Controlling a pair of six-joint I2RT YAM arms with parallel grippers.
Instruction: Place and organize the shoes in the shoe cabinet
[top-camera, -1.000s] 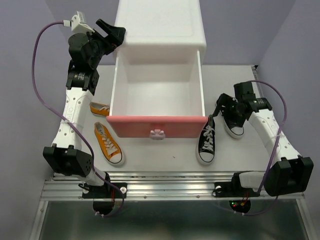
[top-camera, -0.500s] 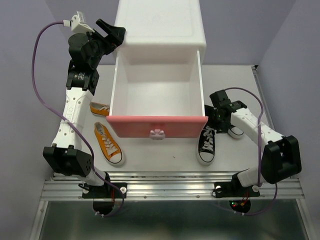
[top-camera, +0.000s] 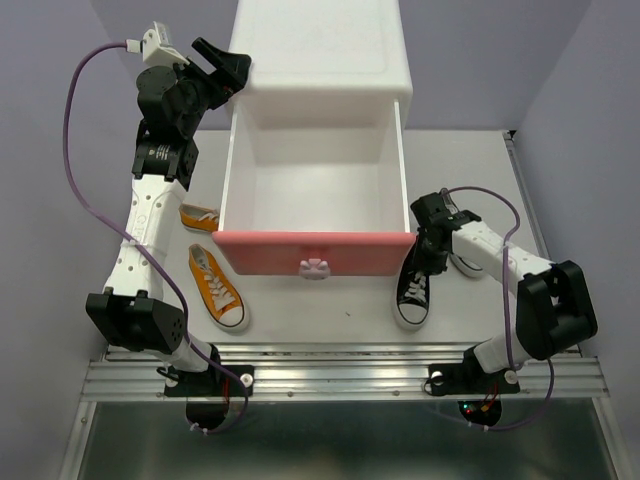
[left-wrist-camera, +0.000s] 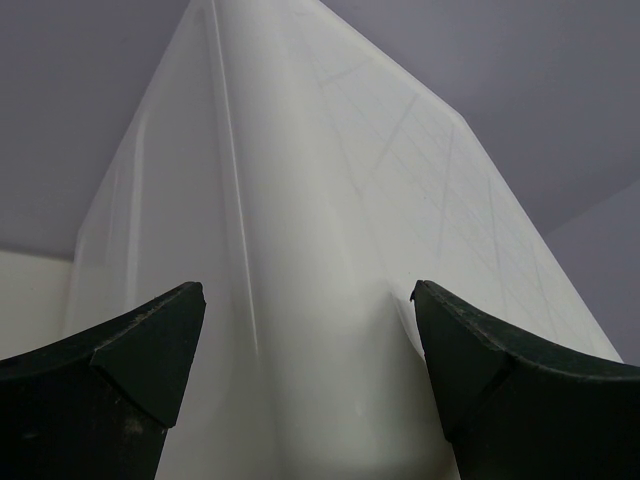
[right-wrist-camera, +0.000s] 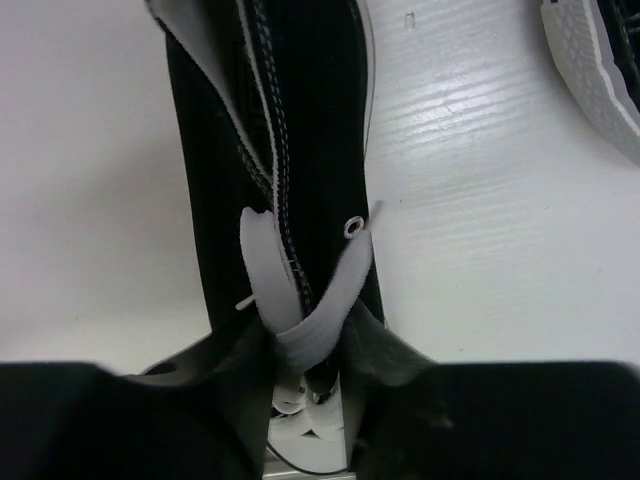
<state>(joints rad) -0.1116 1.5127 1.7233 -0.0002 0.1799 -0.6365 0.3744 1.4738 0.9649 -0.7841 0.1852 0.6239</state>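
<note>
While one drawer (top-camera: 270, 252) gapes, four shoes (top-camera: 216, 287) (top-camera: 199, 217) (top-camera: 414, 290) (top-camera: 466, 266) lie outside.

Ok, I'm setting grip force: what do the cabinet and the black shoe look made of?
The cabinet looks like moulded plastic: white, smooth and semi-gloss, with a soft sheen and rounded edges in the left wrist view. The black shoe seems to be matte woven canvas, with white stitching, a metal-looking eyelet and flat, probably fabric laces.

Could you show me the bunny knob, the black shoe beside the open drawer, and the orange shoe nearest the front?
bunny knob (top-camera: 315, 266): top view, the middle of the knob.
black shoe (top-camera: 414, 287): top view, on its white laces.
orange shoe (top-camera: 215, 285): top view, on its laced upper.
</note>
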